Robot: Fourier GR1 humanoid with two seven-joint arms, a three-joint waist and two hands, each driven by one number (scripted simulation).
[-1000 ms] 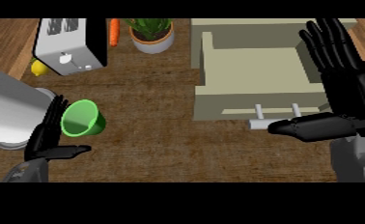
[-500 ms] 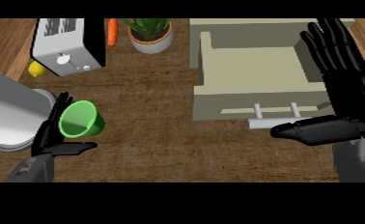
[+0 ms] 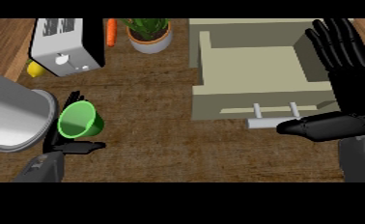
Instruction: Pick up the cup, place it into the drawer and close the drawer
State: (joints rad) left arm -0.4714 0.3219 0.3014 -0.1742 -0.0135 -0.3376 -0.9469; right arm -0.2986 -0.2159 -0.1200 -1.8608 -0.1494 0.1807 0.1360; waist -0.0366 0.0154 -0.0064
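Observation:
The green cup (image 3: 80, 120) stands on the wooden counter at the lower left, its mouth facing up. My left hand (image 3: 65, 147) is right against it. Its straight fingers (image 3: 72, 98) rise behind the cup's far-left side and its thumb reaches out below the cup. The beige drawer (image 3: 242, 105) is pulled open at the upper right, and nothing shows inside it. Its pale handle (image 3: 274, 114) faces me. My right hand (image 3: 348, 92) stands open at the right edge, fingers up, with its thumb pointing left just below the handle.
A toaster (image 3: 68, 44), a carrot (image 3: 111, 32) and a potted plant (image 3: 148, 35) line the back of the counter. A lemon (image 3: 35, 68) lies left of the toaster. A large grey cylinder (image 3: 21, 117) fills the left edge beside the cup.
My left hand has slid right and up against the cup, so its fingers now show behind it. The cup and my right hand have barely moved.

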